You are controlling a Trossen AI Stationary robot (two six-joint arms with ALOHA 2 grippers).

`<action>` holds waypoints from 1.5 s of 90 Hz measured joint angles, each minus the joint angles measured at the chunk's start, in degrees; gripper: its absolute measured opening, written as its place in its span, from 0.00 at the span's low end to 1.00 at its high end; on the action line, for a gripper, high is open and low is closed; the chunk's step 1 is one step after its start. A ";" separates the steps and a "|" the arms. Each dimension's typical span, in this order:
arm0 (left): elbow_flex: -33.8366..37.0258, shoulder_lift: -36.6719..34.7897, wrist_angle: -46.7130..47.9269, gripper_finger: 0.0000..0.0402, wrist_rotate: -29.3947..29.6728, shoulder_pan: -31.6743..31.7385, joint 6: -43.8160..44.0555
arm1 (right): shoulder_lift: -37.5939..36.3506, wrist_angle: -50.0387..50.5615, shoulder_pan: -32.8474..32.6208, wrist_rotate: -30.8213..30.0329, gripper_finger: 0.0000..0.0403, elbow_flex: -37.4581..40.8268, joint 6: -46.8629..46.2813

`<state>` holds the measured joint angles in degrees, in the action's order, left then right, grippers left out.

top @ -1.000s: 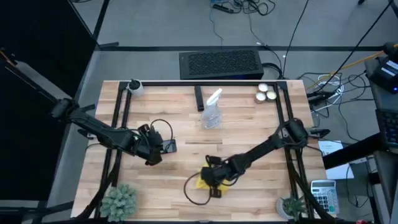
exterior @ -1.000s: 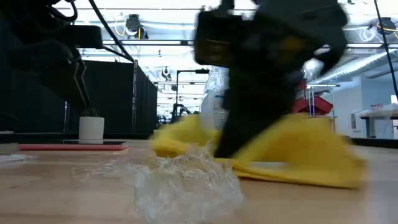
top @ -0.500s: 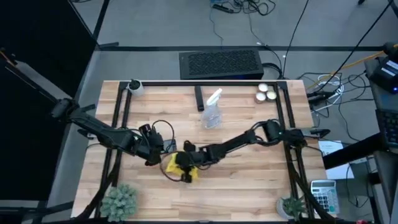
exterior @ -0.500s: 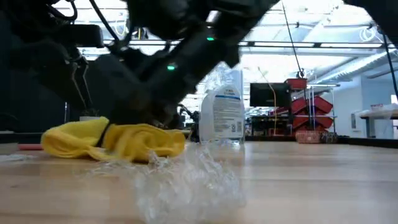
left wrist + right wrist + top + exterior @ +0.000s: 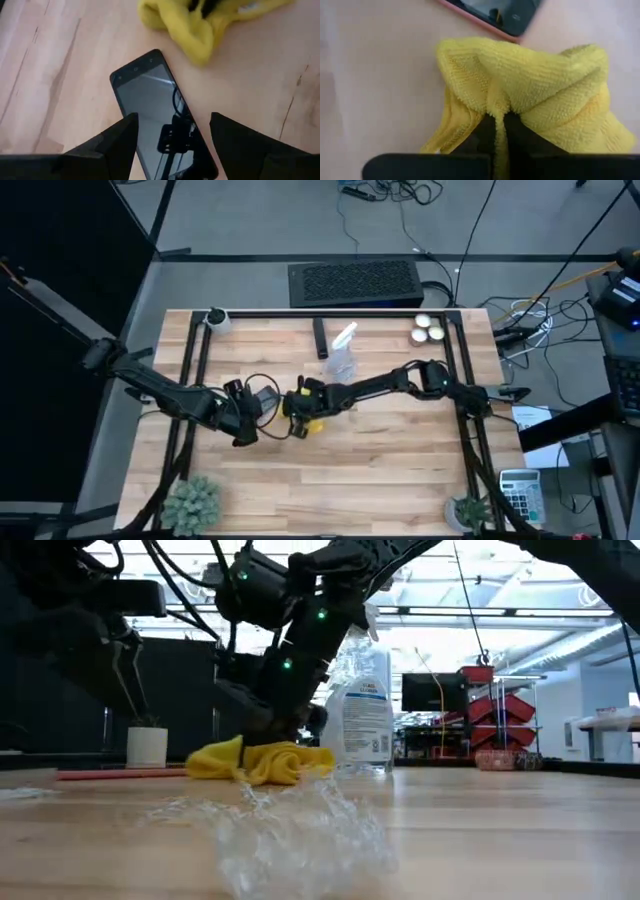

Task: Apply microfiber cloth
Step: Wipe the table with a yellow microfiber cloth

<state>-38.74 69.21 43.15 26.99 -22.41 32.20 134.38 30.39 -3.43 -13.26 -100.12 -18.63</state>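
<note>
Right wrist view: microfiber cloth (image 5: 530,95), bright yellow, bunched without clear axis, pinched in right gripper (image 5: 499,131) beside phone (image 5: 492,12).

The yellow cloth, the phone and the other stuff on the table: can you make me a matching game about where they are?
Things:
1. yellow cloth
2. phone
3. spray bottle
4. green plant

Places or states:
A. standing near the table's far edge
B. pinched in the right gripper
C. at the near left corner of the table
D. lying flat in front of the open left gripper

Pairs: 1-B, 2-D, 3-A, 4-C
</note>
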 joint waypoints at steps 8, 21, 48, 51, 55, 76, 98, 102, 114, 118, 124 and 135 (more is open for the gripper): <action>0.00 0.00 0.94 0.56 -0.11 -0.02 0.34 | -0.49 5.66 -2.04 -1.52 0.01 0.00 -0.50; 0.00 0.00 1.76 0.56 -0.21 -0.11 0.33 | -1.38 20.35 -6.42 -1.87 0.01 -0.12 -5.47; 0.00 0.00 1.69 0.56 -0.21 -0.07 -0.02 | -0.99 49.09 -16.36 -2.10 0.01 0.84 -16.08; 0.00 0.00 1.71 0.56 -0.21 -0.07 0.00 | -0.95 50.64 -17.32 -1.79 0.01 1.46 -17.44; 0.00 0.00 1.70 0.56 -0.21 -0.07 0.00 | -1.07 51.97 -18.64 -0.65 0.01 2.47 -19.68; 0.00 0.00 1.91 0.56 -0.21 -0.07 0.02 | -1.60 49.11 -26.24 8.87 0.00 4.83 -27.91; 0.00 0.00 1.87 0.56 -0.23 -0.07 0.02 | -2.10 36.39 -27.81 5.41 0.00 -3.20 -30.56; 0.00 0.00 1.91 0.56 -0.30 -0.07 0.02 | -2.04 33.12 -27.18 4.19 0.00 -3.88 -28.66; 0.00 0.00 1.89 0.56 -1.56 -0.07 0.07 | -1.72 15.23 -23.72 1.26 0.00 -4.15 -21.36; 0.00 0.00 2.00 0.56 -2.01 -0.07 0.11 | -1.68 12.25 -22.47 1.14 0.00 -3.83 -19.81; 0.00 0.00 2.62 0.56 -3.13 -0.07 0.44 | -1.55 8.68 -20.64 0.81 0.00 -3.86 -17.81; -0.02 -0.11 8.16 0.56 -4.28 -0.13 2.14 | -1.53 15.21 -18.40 0.36 0.02 -6.37 -16.01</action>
<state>-38.76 69.10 51.31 22.72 -22.55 34.35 132.85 45.60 -21.83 -12.90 -106.48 -34.64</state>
